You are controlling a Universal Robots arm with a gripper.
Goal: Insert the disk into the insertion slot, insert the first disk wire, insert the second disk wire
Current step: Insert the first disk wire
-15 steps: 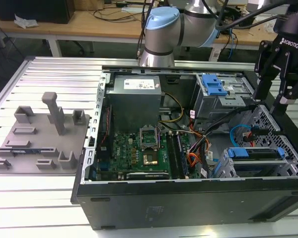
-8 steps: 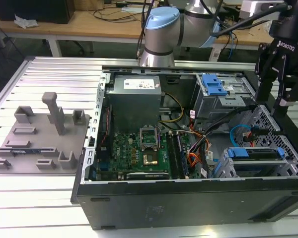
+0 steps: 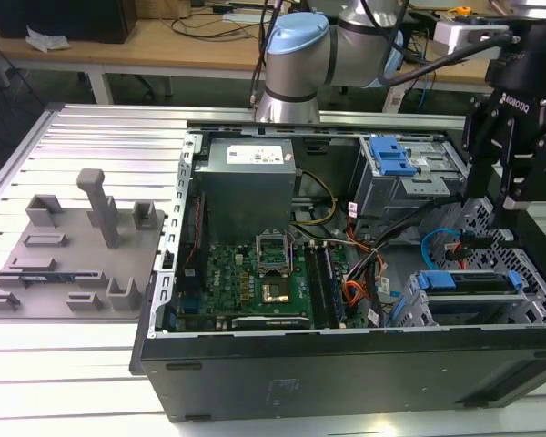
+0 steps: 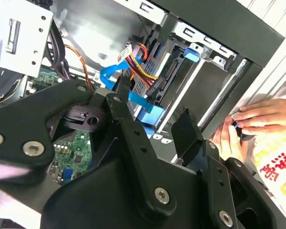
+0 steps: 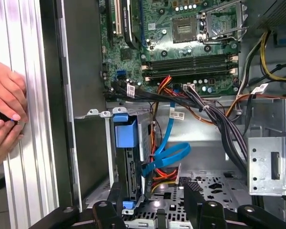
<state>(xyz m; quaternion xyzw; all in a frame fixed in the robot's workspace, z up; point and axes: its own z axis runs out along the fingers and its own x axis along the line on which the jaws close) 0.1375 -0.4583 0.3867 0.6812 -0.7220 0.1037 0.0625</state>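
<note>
The disk (image 3: pixel 469 297) lies in the insertion slot (image 3: pixel 417 311), its blue carrier facing up at the case's near right corner in the exterior view. In the first wrist view the disk (image 5: pixel 132 164) shows edge-on in the grey cage (image 5: pixel 101 114). A blue wire (image 5: pixel 169 152) and a red, yellow and orange wire bundle (image 5: pixel 164 175) end right beside the disk's edge; whether they are plugged in I cannot tell. My gripper (image 3: pixel 505 211) hangs above the case's right end, open, its fingers (image 5: pixel 117 193) farther back than the disk. In the second wrist view the blue wire's connector (image 4: pixel 150 114) lies below my gripper (image 4: pixel 155 107).
The case holds a motherboard (image 3: pixel 255 273), a grey power supply (image 3: pixel 250 164) and a taller cage with a blue tab (image 3: pixel 391 155). A grey fixture (image 3: pixel 73 246) lies on the table at the exterior view's left. A person's hands (image 5: pixel 5 109) rest on the table outside the case wall.
</note>
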